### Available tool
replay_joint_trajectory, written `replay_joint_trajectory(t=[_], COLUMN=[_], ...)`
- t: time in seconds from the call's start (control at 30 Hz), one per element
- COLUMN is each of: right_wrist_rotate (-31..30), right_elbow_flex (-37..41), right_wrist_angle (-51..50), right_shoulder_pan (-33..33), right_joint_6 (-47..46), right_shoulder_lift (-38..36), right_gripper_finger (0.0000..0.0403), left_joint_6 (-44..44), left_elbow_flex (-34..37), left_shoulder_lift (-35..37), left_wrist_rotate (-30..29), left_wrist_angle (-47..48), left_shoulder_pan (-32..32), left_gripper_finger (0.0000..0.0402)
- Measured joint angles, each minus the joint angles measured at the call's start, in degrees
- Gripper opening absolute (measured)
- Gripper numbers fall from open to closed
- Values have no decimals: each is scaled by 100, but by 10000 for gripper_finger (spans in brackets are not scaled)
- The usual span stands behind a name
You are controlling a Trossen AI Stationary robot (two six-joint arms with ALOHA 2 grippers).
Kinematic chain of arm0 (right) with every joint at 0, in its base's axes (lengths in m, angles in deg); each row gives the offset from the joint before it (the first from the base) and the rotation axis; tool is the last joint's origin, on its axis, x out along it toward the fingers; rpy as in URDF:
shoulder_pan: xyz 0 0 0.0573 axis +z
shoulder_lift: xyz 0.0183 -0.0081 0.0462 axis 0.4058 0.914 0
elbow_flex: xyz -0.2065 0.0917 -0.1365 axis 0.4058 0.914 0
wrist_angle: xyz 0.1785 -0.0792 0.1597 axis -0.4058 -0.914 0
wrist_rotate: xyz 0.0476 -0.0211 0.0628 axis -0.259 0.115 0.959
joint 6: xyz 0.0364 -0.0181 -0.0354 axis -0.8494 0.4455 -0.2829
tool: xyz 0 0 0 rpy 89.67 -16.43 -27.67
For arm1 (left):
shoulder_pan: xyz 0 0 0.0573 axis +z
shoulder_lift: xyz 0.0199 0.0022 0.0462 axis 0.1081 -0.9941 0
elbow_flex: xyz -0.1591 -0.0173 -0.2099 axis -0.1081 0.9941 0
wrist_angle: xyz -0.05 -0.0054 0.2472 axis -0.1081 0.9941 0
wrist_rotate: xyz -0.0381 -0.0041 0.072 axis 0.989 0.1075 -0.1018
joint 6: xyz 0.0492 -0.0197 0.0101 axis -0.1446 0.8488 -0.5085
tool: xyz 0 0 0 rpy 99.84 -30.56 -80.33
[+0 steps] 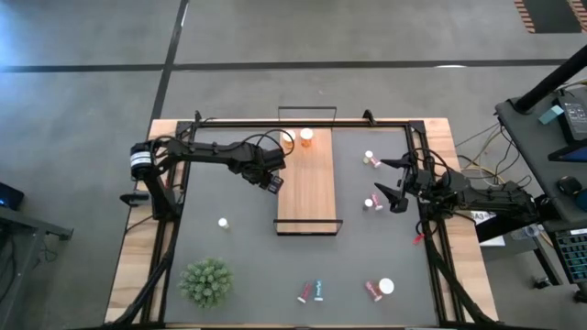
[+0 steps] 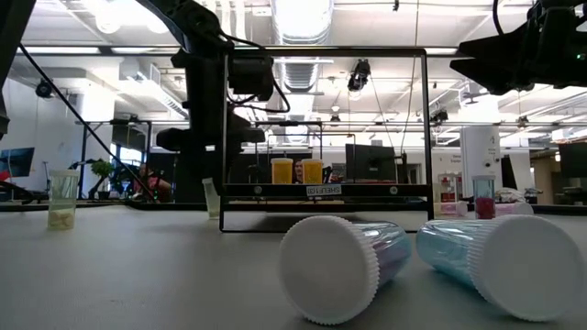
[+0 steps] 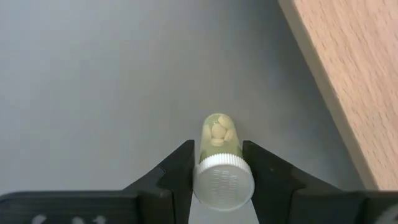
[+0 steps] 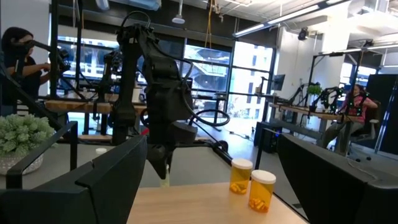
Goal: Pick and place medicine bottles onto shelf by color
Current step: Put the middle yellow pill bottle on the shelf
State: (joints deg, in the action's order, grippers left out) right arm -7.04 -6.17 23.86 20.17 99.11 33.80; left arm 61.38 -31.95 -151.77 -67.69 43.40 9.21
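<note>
Pale-green bottle (image 3: 219,140) clamped between left gripper (image 3: 217,163) fingers, long axis vertical, just beside shelf (image 1: 312,183) edge; right gripper (image 1: 393,183) spread open

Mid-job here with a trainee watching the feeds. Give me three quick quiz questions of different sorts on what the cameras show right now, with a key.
1. True or false: the left gripper is shut on a pale bottle with a white cap.
2. Multiple choice: how many orange bottles stand on the shelf? A) none B) two C) four
3. Fill in: the right gripper hangs over the table, open, near the ______ bottle lying right of the shelf.

Key:
1. True; the left wrist view shows both fingers pressed against its sides.
2. B; they stand together at the shelf's far end.
3. pink-red
</note>
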Motion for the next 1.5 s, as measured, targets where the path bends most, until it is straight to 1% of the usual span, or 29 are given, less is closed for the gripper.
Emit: replay_joint_trajectory(t=[0.33,0.57,0.73,0.93,1.1,1.23,1.5], right_wrist_rotate=[-2,0,0,-1,-2,-2,-2], right_elbow_flex=[-1,-2,-1,-2,0,-1,-2], right_wrist_angle=[0,0,0,0,0,0,-4], right_shoulder_pan=[-2,-2,0,-2,-2,-2,-2], right_joint_6=[-1,0,-1,0,0,-2,-2], right_shoulder_lift=[0,-2,-1,-1,-1,0,0], right_gripper_finger=[350,350,350,350,350,350,350], left_joint_6=[174,407,593,808,1070,1199,1188], left_elbow_flex=[10,10,89,96,244,766,2263], left_shoulder_lift=[-4,-4,11,73,191,444,993], left_wrist_rotate=[-17,-151,-582,-1327,-1817,-1963,-2204], left_wrist_angle=[1,-8,-188,-196,-276,-947,-3210], left_shoulder_pan=[0,-29,-222,-579,-819,-930,-991], left_gripper_finger=[193,221,224,224,224,224,224])
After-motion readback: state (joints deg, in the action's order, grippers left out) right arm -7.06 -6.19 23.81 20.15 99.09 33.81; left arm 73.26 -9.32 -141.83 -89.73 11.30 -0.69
